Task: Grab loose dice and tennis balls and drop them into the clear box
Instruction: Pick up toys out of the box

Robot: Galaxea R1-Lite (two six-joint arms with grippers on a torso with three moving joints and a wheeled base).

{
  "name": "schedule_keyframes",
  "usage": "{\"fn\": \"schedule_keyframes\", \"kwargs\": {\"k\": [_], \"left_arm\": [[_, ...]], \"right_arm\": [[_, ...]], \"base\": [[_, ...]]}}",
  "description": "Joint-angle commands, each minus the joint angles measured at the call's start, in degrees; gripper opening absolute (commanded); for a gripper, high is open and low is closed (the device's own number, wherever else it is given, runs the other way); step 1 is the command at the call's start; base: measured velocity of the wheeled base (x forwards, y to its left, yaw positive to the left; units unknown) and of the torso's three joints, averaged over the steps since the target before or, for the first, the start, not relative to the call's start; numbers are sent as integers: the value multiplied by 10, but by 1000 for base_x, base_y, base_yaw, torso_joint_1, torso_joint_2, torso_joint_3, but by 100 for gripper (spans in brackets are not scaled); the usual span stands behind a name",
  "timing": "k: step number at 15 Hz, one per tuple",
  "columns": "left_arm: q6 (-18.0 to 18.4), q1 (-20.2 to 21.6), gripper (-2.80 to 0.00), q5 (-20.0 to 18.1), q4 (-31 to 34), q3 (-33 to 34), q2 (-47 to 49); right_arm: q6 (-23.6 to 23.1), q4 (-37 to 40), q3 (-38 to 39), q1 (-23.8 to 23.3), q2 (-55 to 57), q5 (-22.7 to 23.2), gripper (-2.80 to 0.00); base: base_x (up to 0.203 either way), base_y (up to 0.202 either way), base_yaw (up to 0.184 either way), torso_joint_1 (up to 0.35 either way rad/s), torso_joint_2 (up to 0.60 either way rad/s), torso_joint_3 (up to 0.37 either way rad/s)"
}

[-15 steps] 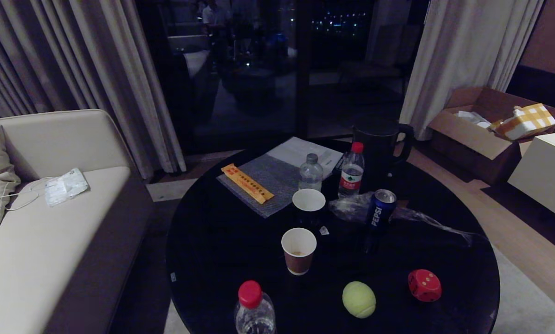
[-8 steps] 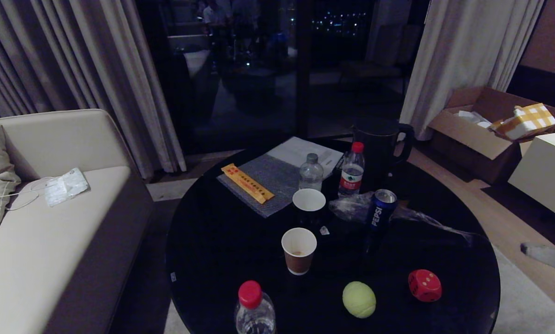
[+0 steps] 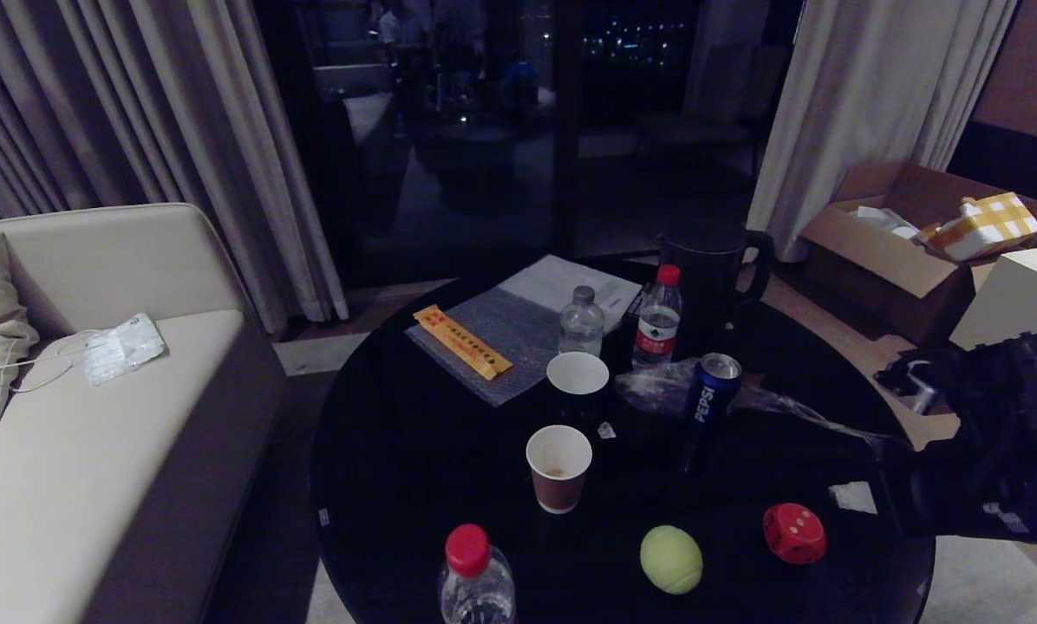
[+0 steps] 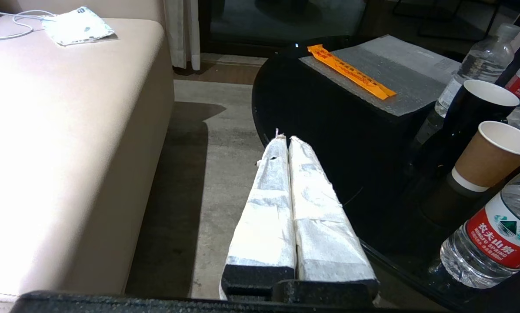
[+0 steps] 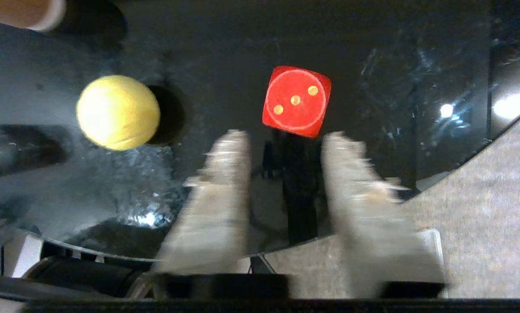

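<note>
Red die [image 5: 296, 101] sits three pips up on the black table [image 3: 414, 468], beside the ball [image 5: 118, 112]. Right gripper [image 5: 286, 137] hovers parted and empty; left gripper [image 4: 285, 141] is clenched, empty.

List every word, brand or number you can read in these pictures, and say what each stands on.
"PEPSI": blue can.
"NONGFU SPRING": red label of the near water bottle.
Chinese characters above it: 农夫山泉.
Orange packet: print too small to read.
Red die: three pips on its top face.
</note>
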Motion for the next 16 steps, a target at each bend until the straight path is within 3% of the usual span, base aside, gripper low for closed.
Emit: {"fn": "schedule_keyframes", "kwargs": {"k": [1, 5, 7, 11, 14, 16], "left_arm": [[-1, 0, -280, 0, 0, 1, 1], [-1, 0, -280, 0, 0, 1, 1], [-1, 0, -280, 0, 0, 1, 1], [-1, 0, -280, 0, 0, 1, 1], [-1, 0, -280, 0, 0, 1, 1], [-1, 0, -280, 0, 0, 1, 1]], "right_arm": [[0, 1, -18, 0, 67, -1, 0], [0, 0, -64, 0, 151, -81, 0], [-4, 1, -80, 0, 180, -95, 0], [5, -1, -93, 1, 225, -87, 0], [13, 16, -93, -1, 236, -31, 0], [20, 35, -93, -2, 243, -23, 0]], "base": [[0, 0, 0, 0, 0, 0], [0, 0, 0, 0, 0, 0], [0, 0, 0, 0, 0, 0], [0, 0, 0, 0, 0, 0], [0, 0, 0, 0, 0, 0], [0, 0, 0, 0, 0, 0]]}}
